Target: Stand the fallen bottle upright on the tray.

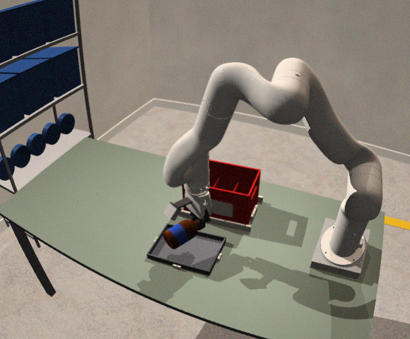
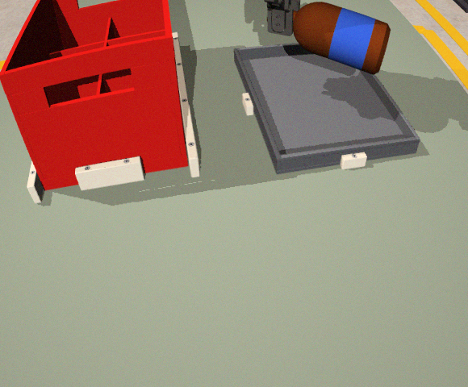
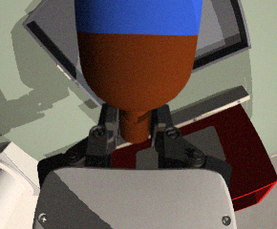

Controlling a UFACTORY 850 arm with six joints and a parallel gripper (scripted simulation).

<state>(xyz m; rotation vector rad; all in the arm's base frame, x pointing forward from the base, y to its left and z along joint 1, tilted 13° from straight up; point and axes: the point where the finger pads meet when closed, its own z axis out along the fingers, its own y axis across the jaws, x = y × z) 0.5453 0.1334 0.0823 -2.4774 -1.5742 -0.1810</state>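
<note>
The brown bottle [image 1: 180, 232] with a blue band lies almost flat in the air, lifted above the far corner of the grey tray [image 1: 186, 251]. It also shows in the exterior view [image 2: 342, 35] over the tray [image 2: 323, 104], base tilted slightly down, casting a shadow on the tray floor. My gripper [image 3: 135, 101] is shut on the bottle's narrow neck [image 3: 137, 126]; the bottle body [image 3: 138, 32] points out of the top of the wrist view. In the top view the gripper [image 1: 202, 217] sits between the tray and the red crate [image 1: 232, 195].
The red crate [image 2: 94, 97], with inner dividers, stands left of the tray in white corner brackets [image 2: 109, 172]. The tray has small white stops [image 2: 353, 160]. A shelf rack with blue bins [image 1: 26, 73] stands off the table's far left. The arm's base [image 1: 343, 248] is at the right.
</note>
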